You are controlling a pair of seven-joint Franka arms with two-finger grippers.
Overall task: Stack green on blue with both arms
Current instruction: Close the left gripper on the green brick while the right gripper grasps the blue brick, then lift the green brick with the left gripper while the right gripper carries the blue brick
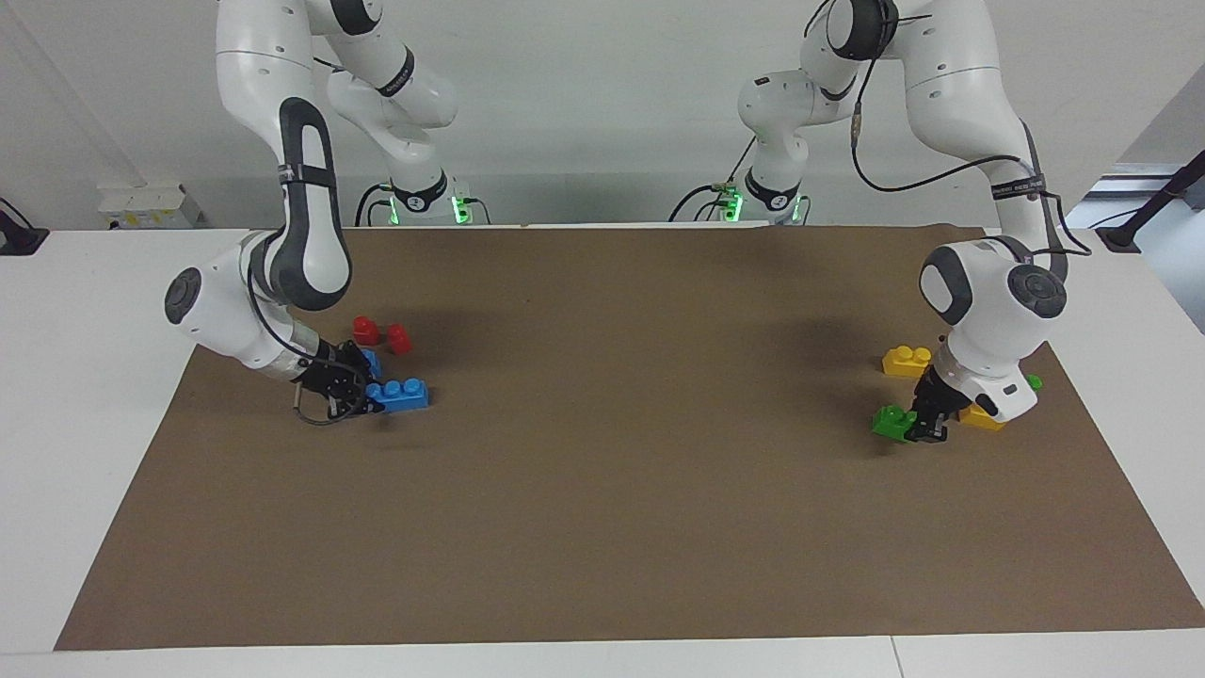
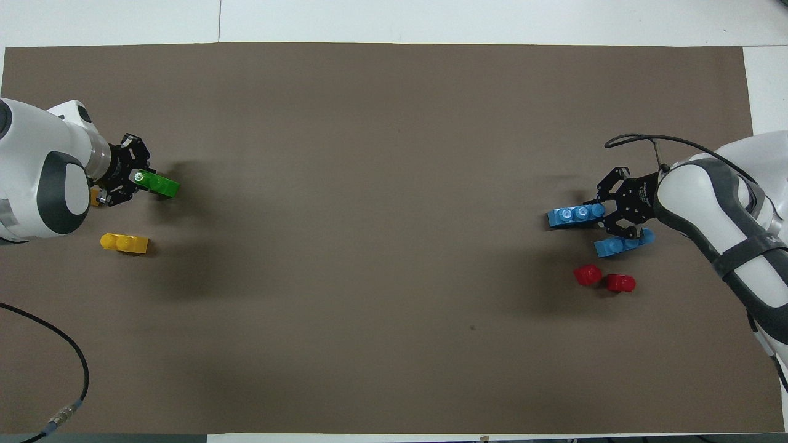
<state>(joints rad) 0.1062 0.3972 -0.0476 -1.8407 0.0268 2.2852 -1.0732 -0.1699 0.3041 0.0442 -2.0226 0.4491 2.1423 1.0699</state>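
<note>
My left gripper [image 1: 918,426] is shut on one end of a green brick [image 1: 891,421] and holds it low over the mat at the left arm's end of the table; both also show in the overhead view, gripper [image 2: 143,179] and brick [image 2: 161,184]. A second green brick [image 1: 1034,382] peeks out past the left hand. My right gripper [image 1: 369,395] is shut on one end of a blue brick [image 1: 403,393] low over the mat at the right arm's end; overhead they are gripper [image 2: 606,215] and brick [image 2: 574,216]. A second blue brick [image 2: 623,245] lies beside it, nearer the robots.
Two small red bricks [image 2: 588,274] [image 2: 620,283] lie just nearer the robots than the blue bricks. A yellow brick [image 2: 125,243] lies nearer the robots than the green one; another yellow brick [image 1: 981,417] sits partly hidden under the left hand. The brown mat [image 2: 394,246] covers the table.
</note>
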